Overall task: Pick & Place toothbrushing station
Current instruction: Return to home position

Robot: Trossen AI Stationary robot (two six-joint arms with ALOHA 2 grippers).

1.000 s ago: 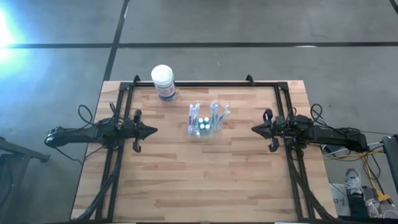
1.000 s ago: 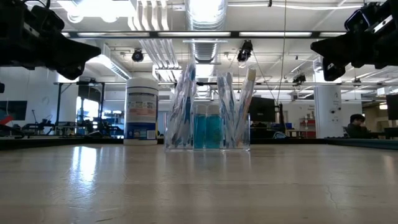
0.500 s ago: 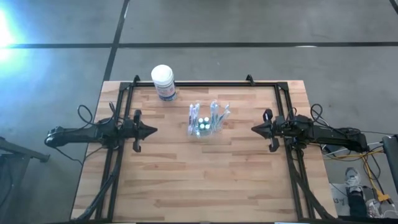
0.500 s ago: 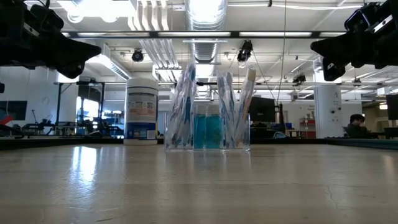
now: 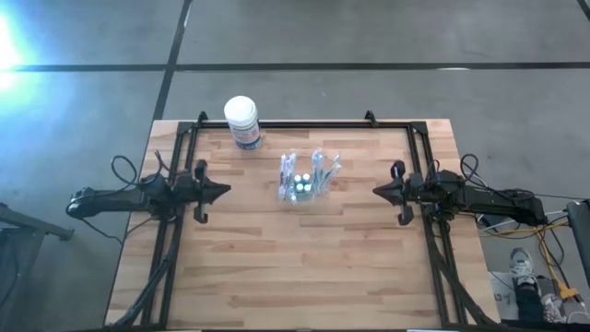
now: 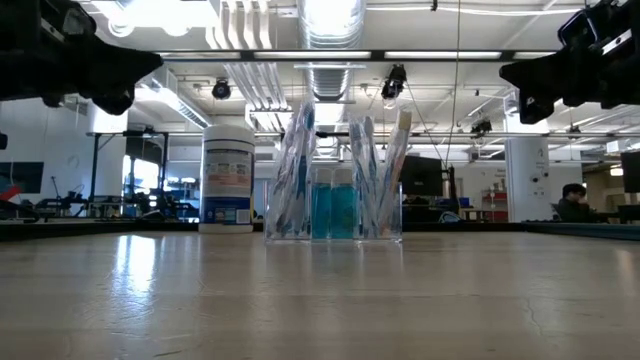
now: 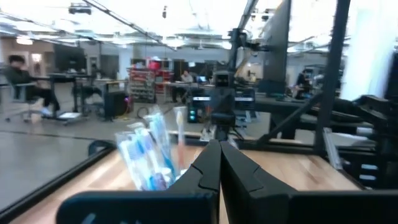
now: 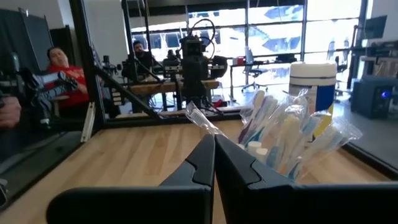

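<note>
Wooden table (image 5: 304, 267), toothbrushing station (image 5: 304, 182), workshop (image 6: 470, 130) beyond

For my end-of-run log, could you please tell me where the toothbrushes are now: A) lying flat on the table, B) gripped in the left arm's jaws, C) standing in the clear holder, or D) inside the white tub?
C: the toothbrushes stand upright in the clear holder, while the left arm and right arm wait at the sides of the table, jaws shut on nothing.
</note>
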